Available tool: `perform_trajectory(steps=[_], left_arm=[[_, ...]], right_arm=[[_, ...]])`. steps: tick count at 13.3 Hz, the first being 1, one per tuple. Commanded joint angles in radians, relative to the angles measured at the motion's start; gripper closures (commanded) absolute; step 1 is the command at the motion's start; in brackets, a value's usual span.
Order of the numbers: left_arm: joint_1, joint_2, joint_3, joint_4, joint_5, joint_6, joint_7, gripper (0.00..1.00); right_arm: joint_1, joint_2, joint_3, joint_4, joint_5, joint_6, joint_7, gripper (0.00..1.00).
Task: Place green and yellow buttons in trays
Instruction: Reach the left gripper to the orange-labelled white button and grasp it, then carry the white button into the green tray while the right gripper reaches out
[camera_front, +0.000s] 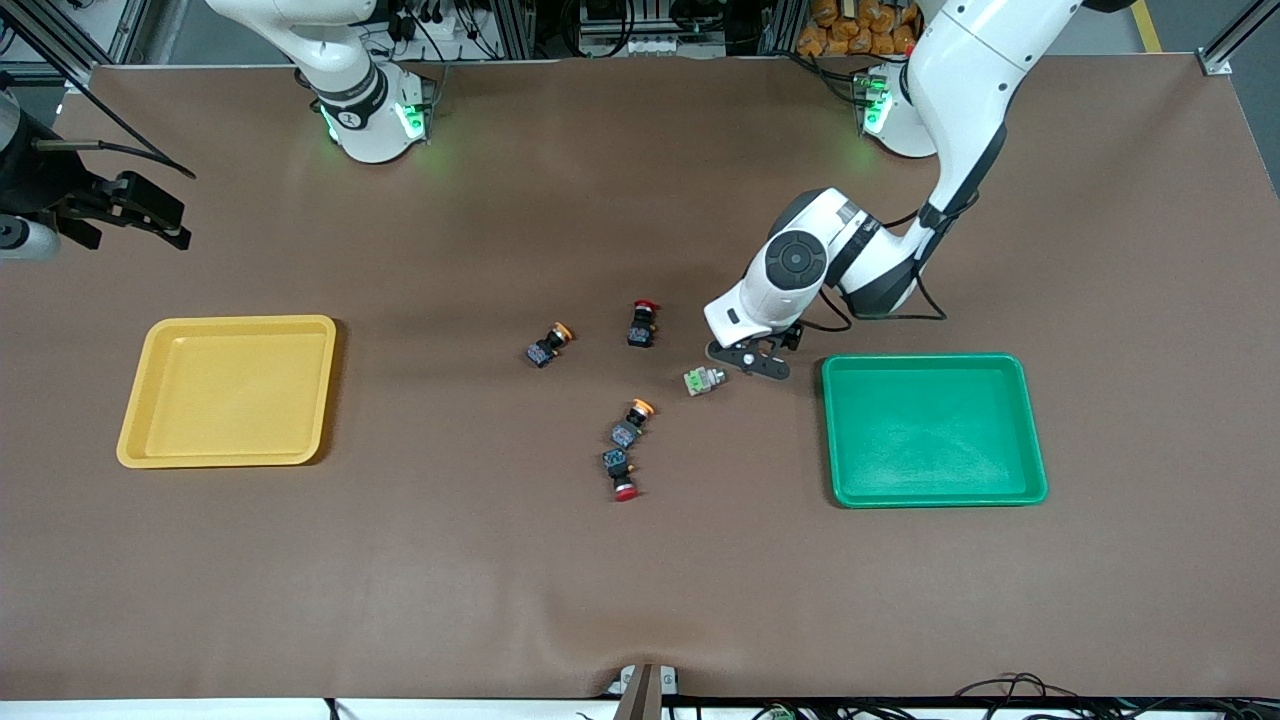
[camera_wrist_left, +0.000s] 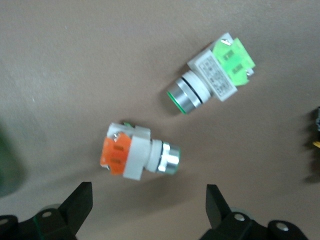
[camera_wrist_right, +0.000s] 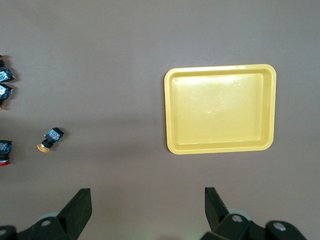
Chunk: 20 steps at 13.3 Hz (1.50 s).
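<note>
White left arm bent low, pincer (camera_front: 748, 358) (spread) over orange-ended button (camera_wrist_left: 138, 156).

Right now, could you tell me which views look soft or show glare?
Left wrist view: mildly blurred, the orange-ended button and green-ended button soft-edged. Front view: sharp, with pale sheen on the green tray. Right wrist view: clear, faint shine on the yellow tray.

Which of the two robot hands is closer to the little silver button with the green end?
The left. The left gripper hangs open right beside the green-ended button, next to the green tray. The right gripper waits open at the right arm's end of the table, past the yellow tray.
</note>
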<state>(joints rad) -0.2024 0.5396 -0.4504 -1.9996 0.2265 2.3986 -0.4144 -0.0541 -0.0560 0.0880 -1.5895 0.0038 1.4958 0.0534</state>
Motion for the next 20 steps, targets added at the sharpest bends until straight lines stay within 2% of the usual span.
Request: perform_trajectory(steps=[1,3,4,7,9,10,11,12,13,17,20], left_arm=[[0.009,0.060,-0.001,0.041,0.079,0.013,0.002,0.00],[0.009,0.072,-0.001,0.039,0.080,0.042,-0.001,0.00],[0.009,0.076,-0.001,0.039,0.080,0.045,0.000,0.00],[0.006,0.086,-0.001,0.039,0.080,0.060,-0.001,0.00],[0.009,0.088,0.001,0.039,0.080,0.065,-0.023,0.00],[0.011,0.088,0.002,0.038,0.080,0.063,-0.020,0.29],[0.011,0.088,0.003,0.038,0.080,0.065,-0.023,0.64],[0.011,0.088,0.003,0.039,0.079,0.065,-0.026,0.90],[0.015,0.088,0.003,0.039,0.079,0.063,-0.027,1.00],[0.066,0.001,0.001,0.035,0.079,-0.001,-0.024,1.00],[0.107,-0.128,-0.004,0.033,0.073,-0.146,-0.018,1.00]], right_arm=[[-0.009,0.059,0.010,0.065,-0.001,-0.009,-0.014,0.00],[-0.013,0.070,0.010,0.065,0.001,-0.002,-0.007,0.00],[-0.018,0.118,0.010,0.075,-0.002,-0.002,-0.015,0.00],[-0.046,0.157,0.009,0.114,-0.004,0.001,-0.014,0.00],[-0.049,0.261,0.009,0.118,-0.008,0.001,-0.014,0.00],[-0.053,0.277,0.009,0.118,-0.016,0.004,-0.015,0.00],[-0.062,0.283,0.009,0.118,-0.013,0.004,-0.015,0.00],[-0.064,0.288,0.009,0.106,-0.011,-0.002,0.002,0.00],[-0.064,0.289,0.007,0.082,-0.011,-0.005,0.028,0.00],[-0.056,0.283,0.013,0.016,0.004,-0.019,0.359,0.00],[-0.036,0.251,0.016,-0.087,0.100,0.023,0.480,0.00]])
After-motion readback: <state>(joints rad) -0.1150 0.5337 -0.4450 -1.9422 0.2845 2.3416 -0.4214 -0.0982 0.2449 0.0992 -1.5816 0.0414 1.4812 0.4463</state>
